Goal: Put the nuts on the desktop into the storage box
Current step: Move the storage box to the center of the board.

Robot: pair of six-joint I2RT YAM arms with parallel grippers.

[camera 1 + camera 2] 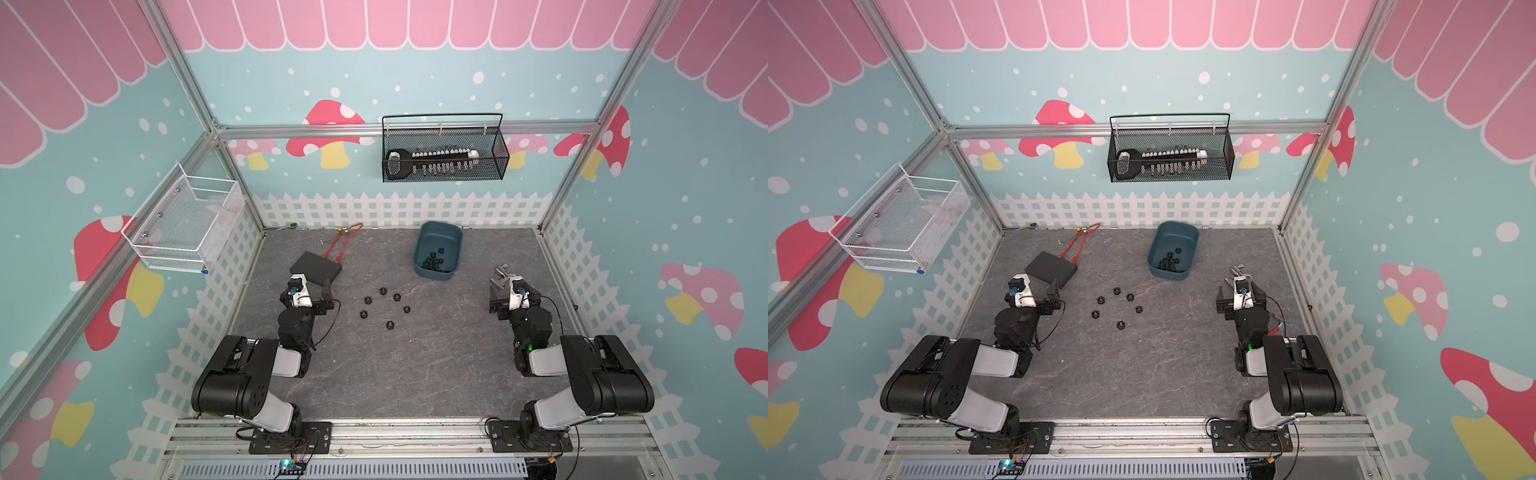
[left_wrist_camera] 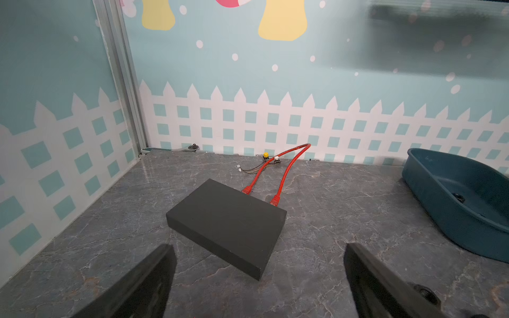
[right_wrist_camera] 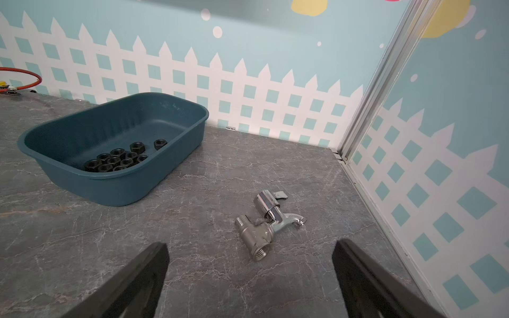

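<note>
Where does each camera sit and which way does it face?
Top views: overhead, looking down at the desktop; both arms show.
Left wrist: on the left arm, facing the black box; open left gripper.
Right wrist: facing the tap fitting; open right gripper.
Shared: all see the storage box.

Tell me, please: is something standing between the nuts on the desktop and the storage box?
Nothing visible does. In a top view the loose nuts lie on bare desktop, and the stretch up to the storage box is open. The flat black box sits off to the side.
</note>
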